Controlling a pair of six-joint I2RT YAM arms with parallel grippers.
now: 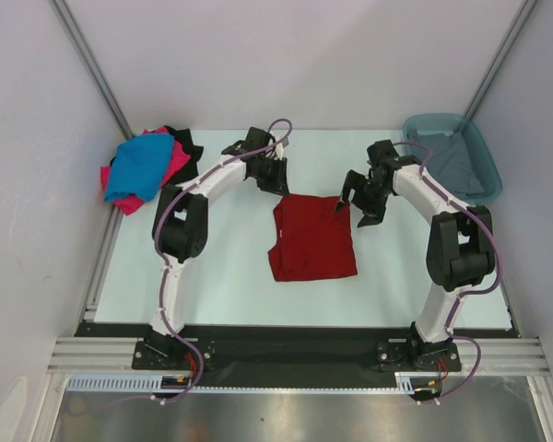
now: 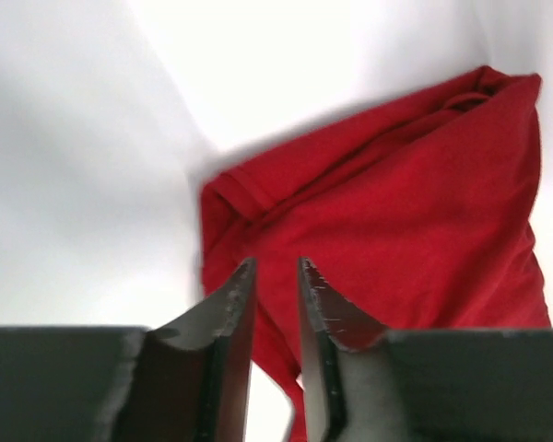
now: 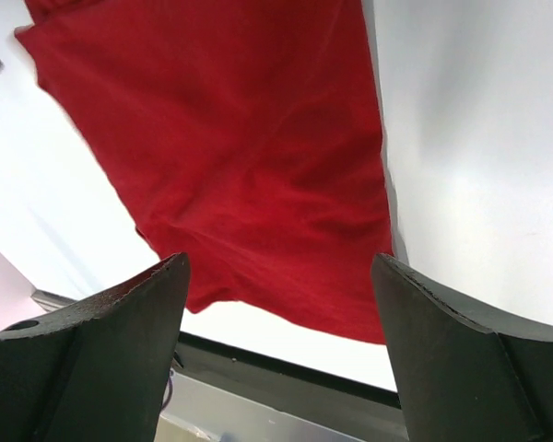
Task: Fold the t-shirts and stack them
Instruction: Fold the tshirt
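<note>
The desk [image 1: 221, 276] nearest the arm bases is pale, smooth and matte. At its ctr lies the dark red shirt [image 1: 313, 241]: soft knit, already a rough rectangle w/ faint creases. A hemmed band is bunched at its far-left corner (collar or sleeve, can't tell), so that corner looks thicker than the rest. Judged step: next fold of this shirt, prob. far edge brought to near hem.

The left claw [image 2: 275, 267] hangs by that far-left corner, parted only a slit, nothing between: released. The right claw [image 3: 276, 262] hovers over the far-right corner, spread wide, also empty.

To do it well, both should bite the far corners at the same level and take all layers, not just the top one. The left needs more gape for the thick bunch. Lift together and low, travel in step so the cloth doesn't skew, lay edge on edge, then let go.

Further back, far left: a loose stack of blue shirt [image 1: 143, 166], pink shirt [image 1: 120, 198] and black shirt [image 1: 186, 143], all folded. Far right: the teal tub [image 1: 484, 152], translucent plastic w/ rounded corners, holds the grey shirt [image 1: 456, 170], slumped.
</note>
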